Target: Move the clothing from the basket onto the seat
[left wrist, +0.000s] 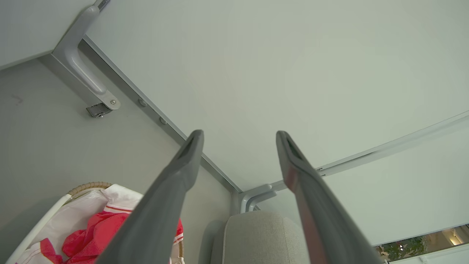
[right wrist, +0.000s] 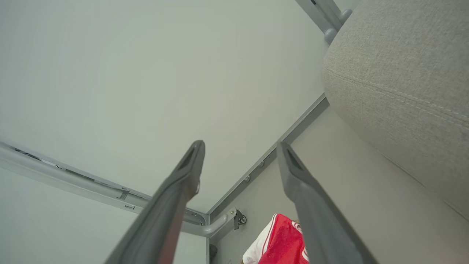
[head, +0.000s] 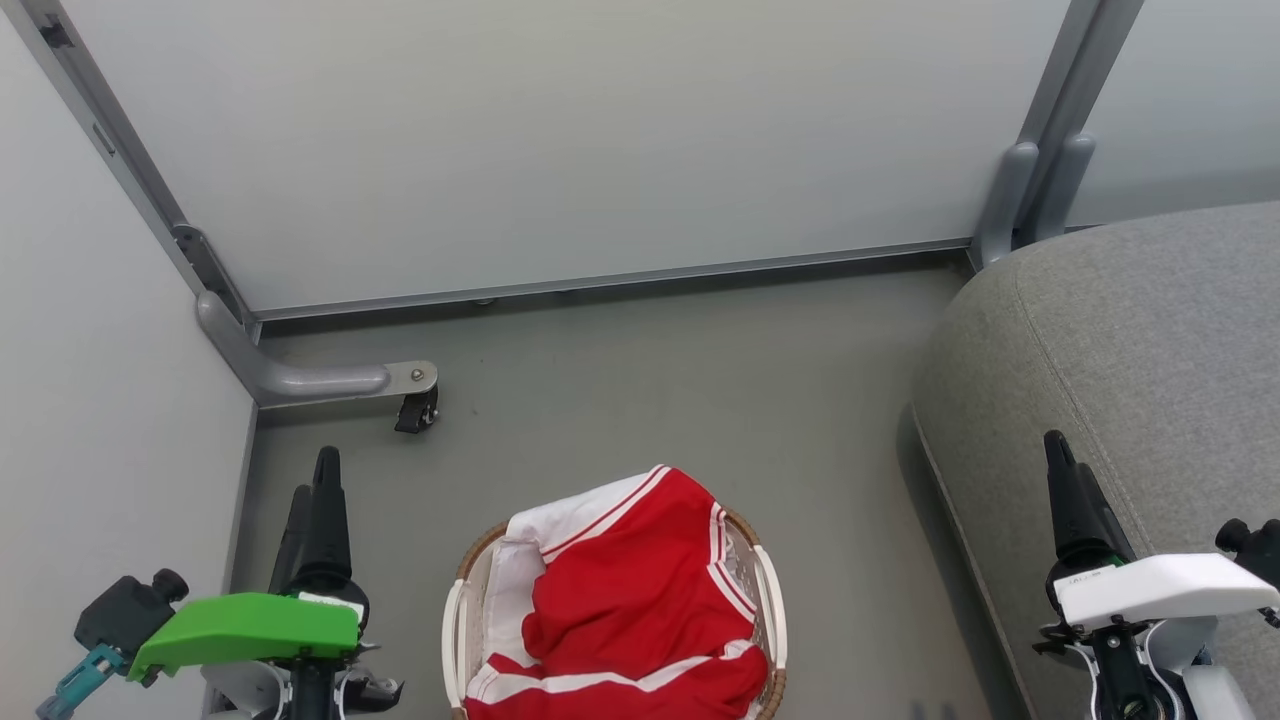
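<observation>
left gripper: two long dark fingers apart, holding nothing.
right gripper: fingers likewise apart, empty.
basket: oval, white perforated plastic with brown woven rim, on the smooth grey floor between the grippers.
clothing: bright red soft sportswear with white stripes, heaped in the basket, overflowing its far rim.
seat: large grey woven-fabric cushion, right of the basket, apart from it.
handling: probably light and limp, apt to trail — pinch a raised fold mid-heap and lift clear of the rim.

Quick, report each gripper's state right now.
Left gripper: open, holding nothing.
Right gripper: open, holding nothing.
</observation>
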